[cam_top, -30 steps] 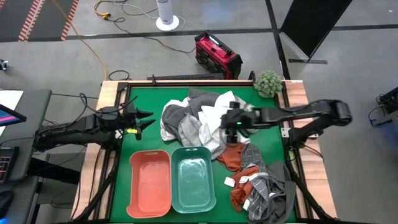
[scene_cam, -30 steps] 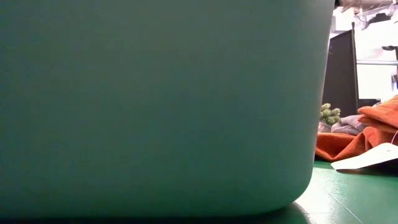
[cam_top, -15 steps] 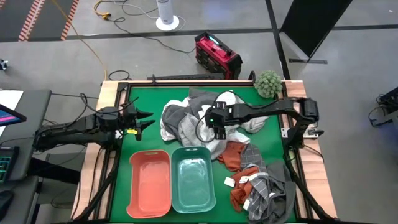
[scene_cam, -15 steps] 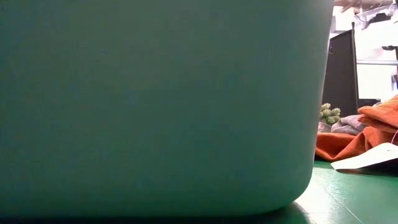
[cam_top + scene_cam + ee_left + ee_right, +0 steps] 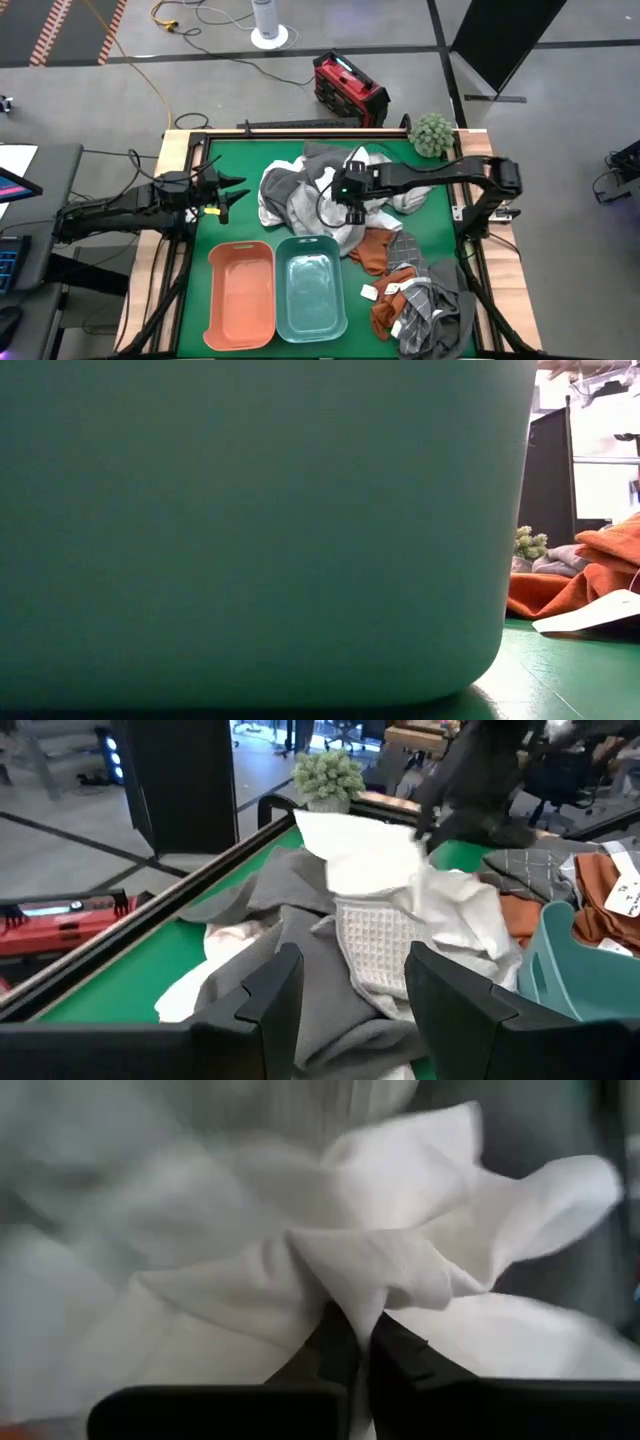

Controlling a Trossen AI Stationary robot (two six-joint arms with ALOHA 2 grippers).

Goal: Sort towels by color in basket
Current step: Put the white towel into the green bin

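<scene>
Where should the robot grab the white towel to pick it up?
Grab the bunched-up fold on top of the white towel, coming straight down from above. It lies heaped on the pile, so that raised ridge is the easiest bit to pinch. The right hand is already shut on that fold.

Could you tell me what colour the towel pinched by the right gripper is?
White towel, clearest in the right wrist view.

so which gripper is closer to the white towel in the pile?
Right. The right gripper is pinched shut on the white towel. The left gripper hangs over bare mat, apart from the pile.
</scene>
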